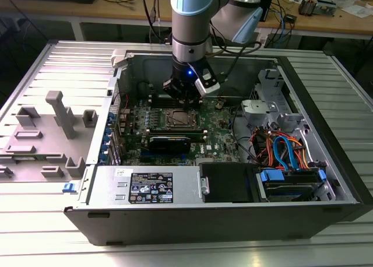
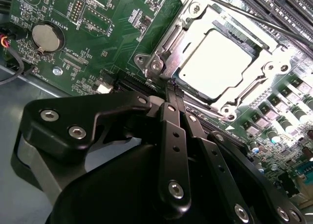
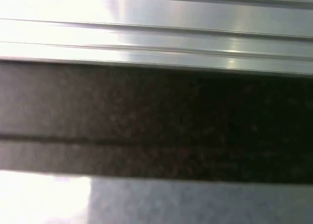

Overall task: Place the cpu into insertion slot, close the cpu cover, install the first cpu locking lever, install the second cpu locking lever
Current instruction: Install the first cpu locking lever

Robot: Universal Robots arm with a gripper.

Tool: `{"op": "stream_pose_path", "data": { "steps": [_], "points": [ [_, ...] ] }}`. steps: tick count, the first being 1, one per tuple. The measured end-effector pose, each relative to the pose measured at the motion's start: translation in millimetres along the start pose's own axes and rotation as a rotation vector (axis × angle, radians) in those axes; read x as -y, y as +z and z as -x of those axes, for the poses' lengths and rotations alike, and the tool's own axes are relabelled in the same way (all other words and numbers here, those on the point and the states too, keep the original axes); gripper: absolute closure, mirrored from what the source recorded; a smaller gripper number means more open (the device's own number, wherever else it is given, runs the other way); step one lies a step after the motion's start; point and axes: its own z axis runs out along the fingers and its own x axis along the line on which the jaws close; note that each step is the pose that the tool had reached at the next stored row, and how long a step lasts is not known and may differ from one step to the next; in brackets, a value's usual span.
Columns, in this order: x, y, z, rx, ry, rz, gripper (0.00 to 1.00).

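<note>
The cpu [image 2: 215,62], its silvery top catching the light, lies in the insertion slot [image 1: 180,120] on the green board inside the open computer case. The cpu cover [image 2: 166,43], a thin metal frame, lies flat around the chip. A thin locking lever rod [image 2: 244,16] runs along the cover's far side. My gripper [image 2: 171,84] has its two black fingers pressed together, shut on nothing I can see, with their tips at the cover's edge near a corner screw [image 2: 155,65]. In the exterior view the gripper [image 1: 182,101] hangs just above the slot's back edge.
Long black memory slots [image 2: 288,4] flank the socket, and a coin battery [image 2: 47,37] sits on the board. A black card [image 1: 169,141] lies in front of the socket. The case walls [image 1: 192,220], the drive bay with blue cables [image 1: 285,156] and a grey fixture [image 1: 61,112] surround the work.
</note>
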Motion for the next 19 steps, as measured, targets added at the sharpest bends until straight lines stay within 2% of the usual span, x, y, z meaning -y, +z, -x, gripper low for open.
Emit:
{"op": "stream_pose_path", "data": {
  "steps": [5, 10, 19],
  "points": [
    [0.8, 1.0, -0.1, 0.0001, 0.0, 0.0, 0.89],
    [0.6, -1.6, 0.1, -0.0014, 0.0, 0.0005, 0.89],
    [2.7, 0.0, 1.2, -0.003, 0.0, -0.0008, 0.89]
  ]
}}
